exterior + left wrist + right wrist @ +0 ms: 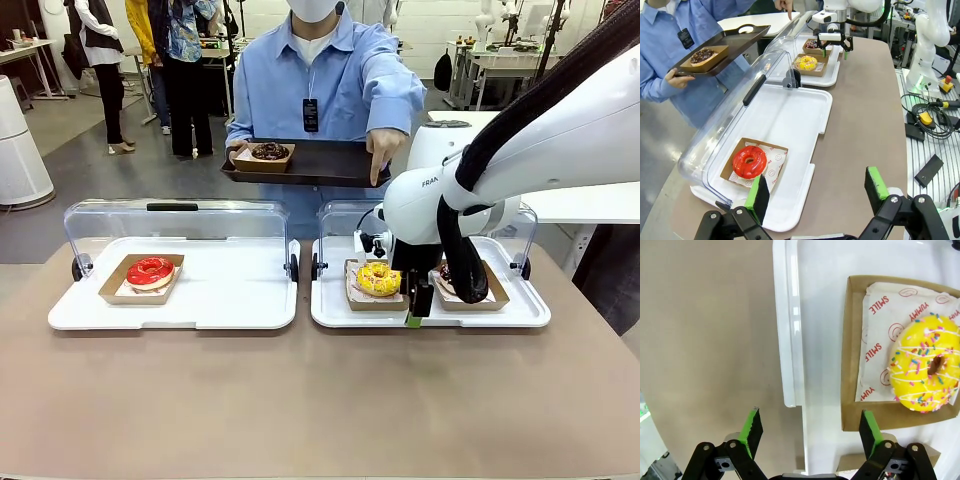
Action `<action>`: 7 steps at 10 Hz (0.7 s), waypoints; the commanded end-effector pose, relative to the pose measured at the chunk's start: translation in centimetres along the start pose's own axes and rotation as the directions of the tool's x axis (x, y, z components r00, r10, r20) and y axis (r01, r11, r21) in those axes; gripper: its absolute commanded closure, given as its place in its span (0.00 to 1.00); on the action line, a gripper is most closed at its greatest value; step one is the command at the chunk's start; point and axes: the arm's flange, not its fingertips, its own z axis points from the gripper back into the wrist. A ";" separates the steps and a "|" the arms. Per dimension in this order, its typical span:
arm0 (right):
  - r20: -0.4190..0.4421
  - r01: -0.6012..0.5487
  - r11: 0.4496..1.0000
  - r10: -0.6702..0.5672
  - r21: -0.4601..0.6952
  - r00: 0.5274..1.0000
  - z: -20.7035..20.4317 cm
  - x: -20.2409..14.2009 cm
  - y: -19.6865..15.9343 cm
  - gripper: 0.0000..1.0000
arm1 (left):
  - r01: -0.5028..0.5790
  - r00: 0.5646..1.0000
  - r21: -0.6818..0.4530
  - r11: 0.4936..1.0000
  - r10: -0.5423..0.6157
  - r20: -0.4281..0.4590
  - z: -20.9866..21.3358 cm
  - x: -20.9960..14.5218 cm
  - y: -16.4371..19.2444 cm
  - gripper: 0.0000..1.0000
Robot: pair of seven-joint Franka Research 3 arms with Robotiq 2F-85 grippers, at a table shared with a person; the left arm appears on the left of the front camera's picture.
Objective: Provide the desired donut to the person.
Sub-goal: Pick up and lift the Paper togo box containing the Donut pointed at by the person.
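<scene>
Pointing downward with one hand (380,150), the person (320,90) at upper centre of the front view seems to pick from the right white tray (330,312). The fingertip hangs roughly above the yellow donut (378,278), so I judge that one to be wanted. A darker donut (811,45) just beside it makes this uncertain.

Nothing has been lifted yet. The right pincer (811,422) hovers with its jaws wide over the tray's near rim, lower centre of its wrist view, gripping nothing. The yellow donut's cardboard boat (850,390) lies just beside one pad. Grasping, carrying and handing over all remain. The left pincer (815,187) is likewise wide and empty, low in its own view above the left white tray (230,300), near the red donut (150,270).

The person's other hand holds a dark flat tray (330,160) that already carries a chocolate donut (269,151), with bare room beside it.

The yellow donut is a glossy ring with white drizzle and coloured sprinkles, probably soft and easily marked. It sits on thin printed paper (880,330) inside the shallow brown boat, whose stiff rim looks the safer place to grip. Both white trays are smooth, rounded plastic with clear hinged lids (175,225) raised behind them. The surface (300,400) is matte tan.
</scene>
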 end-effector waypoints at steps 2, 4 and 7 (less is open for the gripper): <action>-0.009 0.010 1.000 -0.010 -0.015 1.000 -0.3 -0.4 -1.1 0.00 | 0.005 1.000 0.006 1.000 -0.005 0.025 0.0 0.0 -0.1 0.00; -0.003 0.021 1.000 -0.021 -0.013 1.000 -0.4 -0.3 -1.6 0.00 | 0.005 1.000 0.006 1.000 -0.005 0.025 0.0 0.0 -0.1 0.00; 0.018 0.028 1.000 -0.028 -0.001 0.999 -0.5 0.0 -2.2 0.00 | 0.005 1.000 0.006 1.000 -0.005 0.025 0.0 0.0 -0.1 0.00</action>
